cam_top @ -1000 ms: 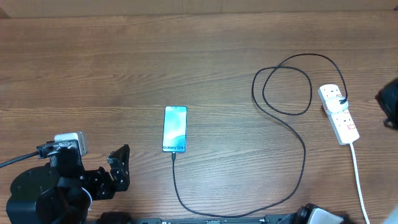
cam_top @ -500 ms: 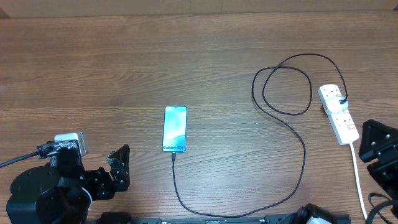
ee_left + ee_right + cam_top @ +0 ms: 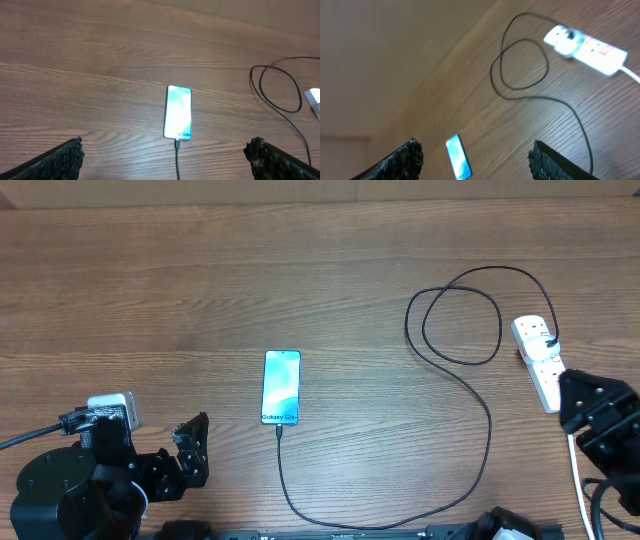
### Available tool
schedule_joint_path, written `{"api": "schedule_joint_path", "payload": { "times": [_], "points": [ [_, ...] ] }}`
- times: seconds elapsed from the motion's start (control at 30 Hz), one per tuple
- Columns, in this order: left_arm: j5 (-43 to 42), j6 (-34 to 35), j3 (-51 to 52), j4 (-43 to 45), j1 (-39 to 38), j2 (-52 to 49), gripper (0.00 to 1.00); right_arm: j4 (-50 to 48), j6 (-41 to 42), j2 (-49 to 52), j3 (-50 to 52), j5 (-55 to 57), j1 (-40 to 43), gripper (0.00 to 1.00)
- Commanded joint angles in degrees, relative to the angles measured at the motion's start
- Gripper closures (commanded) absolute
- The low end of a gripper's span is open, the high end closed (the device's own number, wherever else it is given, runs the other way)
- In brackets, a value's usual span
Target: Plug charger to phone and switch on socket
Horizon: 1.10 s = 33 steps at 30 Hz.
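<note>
- We see the left claw [image 3: 165, 152] spread wide and empty at the lower left of the overhead frame, well apart from the phone [image 3: 282, 388].
- The right claw [image 3: 476, 157] also stands open, holding nothing. Overhead, it covers the lower end of the socket [image 3: 536, 352] at the right edge.
- The phone lies screen-up and lit, mid-frame on the tabletop [image 3: 150, 300].
- The charger [image 3: 489, 420] touches the phone's bottom edge, curves right, loops, and reaches the socket's upper end.

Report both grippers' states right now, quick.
Left gripper: open, holding nothing.
Right gripper: open, holding nothing.
</note>
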<state>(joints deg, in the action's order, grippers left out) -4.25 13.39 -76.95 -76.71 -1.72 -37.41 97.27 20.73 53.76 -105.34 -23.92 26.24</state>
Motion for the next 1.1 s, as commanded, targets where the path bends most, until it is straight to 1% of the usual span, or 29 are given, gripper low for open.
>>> {"api": "schedule_joint_path", "payload": {
  "times": [0.0,0.03,0.07,0.23,0.5,0.6,0.63,0.73,0.8,0.9,0.97,1.07],
  "points": [
    [-0.2,0.37,0.07,0.2,0.57,-0.2,0.0,-0.22,-7.58,-0.68,0.81,-6.14,-2.03,0.24],
    [-0.2,0.37,0.09,0.2,0.57,-0.2,0.01,-0.22,-8.39,-1.16,1.07,-5.66,-2.86,0.09],
    [-0.2,0.37,0.07,0.2,0.57,-0.2,0.0,-0.22,-9.2,-1.88,1.36,-5.03,-4.04,0.0],
    [-0.2,0.37,0.07,0.2,0.57,-0.2,0.0,-0.24,-9.22,-5.46,2.36,-4.02,-8.11,0.0],
    [-0.2,0.37,0.09,0.2,0.57,-0.2,0.0,-0.24,-9.22,-5.6,2.38,-4.0,-8.17,0.0],
    [-0.2,0.37,0.09,0.2,0.57,-0.2,0.0,-0.24,-9.31,-5.6,2.47,-1.22,-8.2,0.0],
    [-0.2,0.37,0.07,0.2,0.57,-0.2,0.0,-0.24,-9.86,-5.6,2.75,-0.2,-8.17,0.0],
    [-0.2,0.37,0.09,0.2,0.57,-0.2,0.0,-0.24,-16.13,-5.62,4.28,0.09,-8.2,0.0],
    [-0.2,0.37,0.09,0.2,0.57,-0.2,0.0,-0.68,-18.95,-6.08,6.67,0.09,-8.2,0.0],
    [-0.2,0.37,0.07,0.2,0.57,-0.2,0.0,-4.61,-19.08,-8.81,12.44,-0.42,-8.28,0.0],
    [-0.2,0.37,0.07,0.2,0.57,-0.2,0.01,-10.12,-19.08,-12.2,18.32,-0.81,-9.2,0.0],
    [-0.2,0.37,0.09,0.2,0.57,-0.2,0.0,-21.64,-19.08,-19.71,30.25,-0.76,-11.98,0.0]
  ]
}}
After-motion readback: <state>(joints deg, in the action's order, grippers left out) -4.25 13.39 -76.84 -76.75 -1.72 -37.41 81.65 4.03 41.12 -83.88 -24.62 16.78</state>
